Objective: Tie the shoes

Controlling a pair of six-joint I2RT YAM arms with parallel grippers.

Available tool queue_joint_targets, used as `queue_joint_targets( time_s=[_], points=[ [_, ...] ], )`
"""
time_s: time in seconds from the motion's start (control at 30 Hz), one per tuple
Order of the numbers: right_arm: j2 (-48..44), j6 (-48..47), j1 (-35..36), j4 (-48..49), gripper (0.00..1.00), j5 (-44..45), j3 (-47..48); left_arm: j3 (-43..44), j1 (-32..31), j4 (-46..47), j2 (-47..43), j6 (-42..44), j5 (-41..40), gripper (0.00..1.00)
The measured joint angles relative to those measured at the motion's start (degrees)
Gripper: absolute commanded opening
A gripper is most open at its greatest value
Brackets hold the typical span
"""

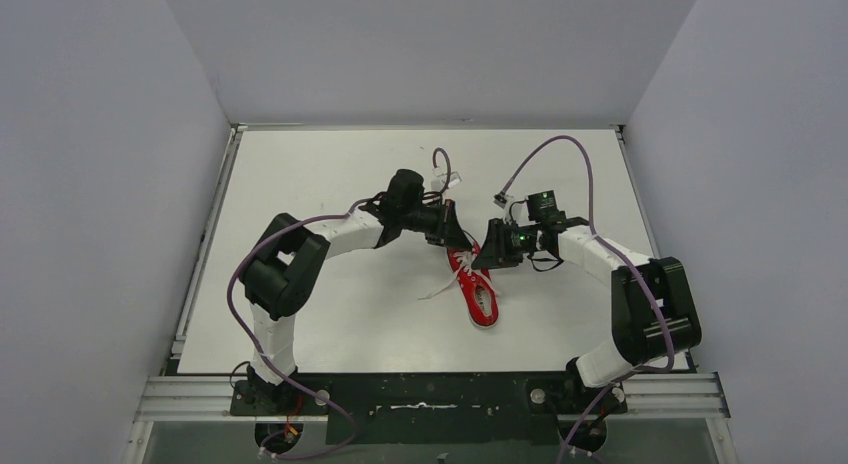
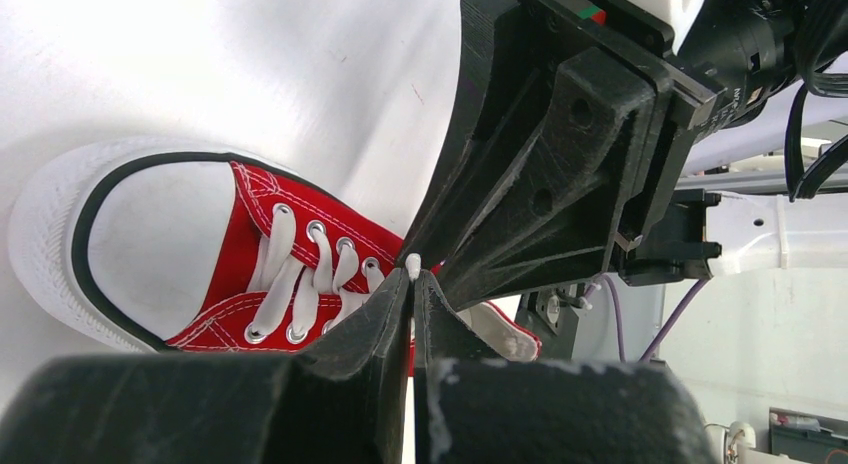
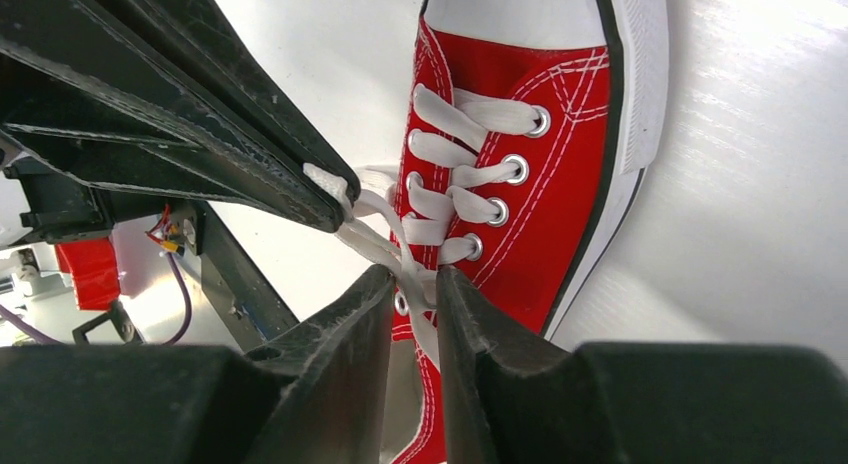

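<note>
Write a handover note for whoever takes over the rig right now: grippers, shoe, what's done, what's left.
Left gripper: shut, pinching a loop of lace at its fingertips, beside the top eyelets.
Right gripper: jaws close around lace strands by the top eyelets; I cannot tell whether it has a firm grip.
Shoe: lying on the table between the two arms, laced through its eyelets.
Done: lace taken up by the left gripper. No knot or bow visible.
Left: probably confirm the right grip, then cross the ends, tie the knot, form the bow.
</note>
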Motion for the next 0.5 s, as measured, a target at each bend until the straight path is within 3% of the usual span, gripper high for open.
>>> queue_joint_targets(
  time_s=[0.2,0.5],
  points=[
    [0.0,0.0,0.0,-0.1,0.00,1.6,0.0,0.0,0.1,0.4,0.0,-0.3,0.1,0.00],
    [-0.8,2.0,0.3,0.1,0.00,6.3,0.0,-1.5,0.2,1.7,-0.1,-0.8,0.3,0.00]
  ],
)
